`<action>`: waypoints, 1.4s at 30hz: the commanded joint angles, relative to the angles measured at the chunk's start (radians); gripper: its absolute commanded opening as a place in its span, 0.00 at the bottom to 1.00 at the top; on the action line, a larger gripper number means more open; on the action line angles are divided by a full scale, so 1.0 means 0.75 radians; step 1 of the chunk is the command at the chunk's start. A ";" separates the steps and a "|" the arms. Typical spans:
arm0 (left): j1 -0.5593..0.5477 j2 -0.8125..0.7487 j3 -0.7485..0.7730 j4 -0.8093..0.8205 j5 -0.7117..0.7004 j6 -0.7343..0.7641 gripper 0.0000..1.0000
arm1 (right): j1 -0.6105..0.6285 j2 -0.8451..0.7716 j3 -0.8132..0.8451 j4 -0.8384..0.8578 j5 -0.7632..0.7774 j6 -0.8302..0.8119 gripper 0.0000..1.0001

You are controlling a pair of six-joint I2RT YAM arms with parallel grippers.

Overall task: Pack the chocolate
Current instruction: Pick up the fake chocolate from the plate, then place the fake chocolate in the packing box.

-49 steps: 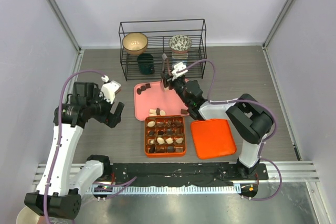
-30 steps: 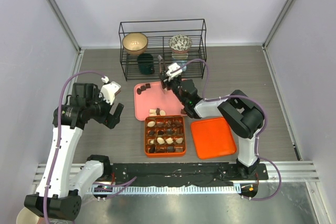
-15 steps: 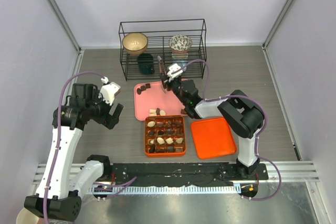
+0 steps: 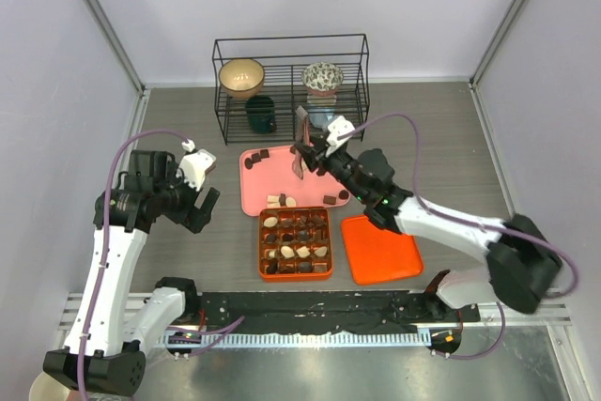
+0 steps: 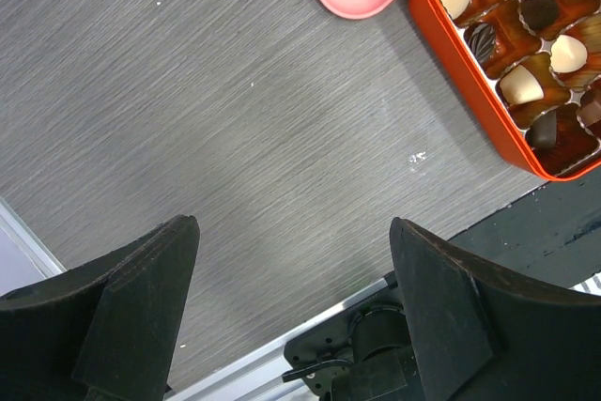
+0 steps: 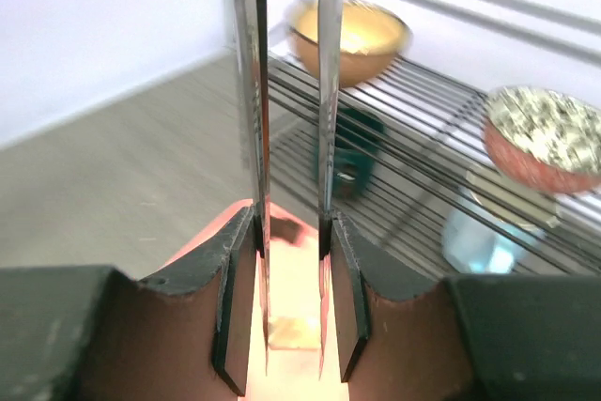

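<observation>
Right arm [image 4: 441,223] has stretched out, right gripper [image 4: 300,155] over pink tray [image 4: 255,185].
Narrow jaw gap, can't tell what it holds; left gripper [image 5: 291,227] gapes wide, empty.

The left arm [image 4: 106,274] and the right arm [image 4: 451,224] are white tubes with black joints. A thin purple cable [image 4: 123,149] loops off each one. The left jaws are fat black wedges. The right jaws are fat black wedges too.
</observation>
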 commanded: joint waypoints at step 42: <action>0.004 -0.062 0.014 -0.039 -0.002 0.006 0.91 | 0.387 -0.932 -0.355 -0.770 -0.141 0.334 0.32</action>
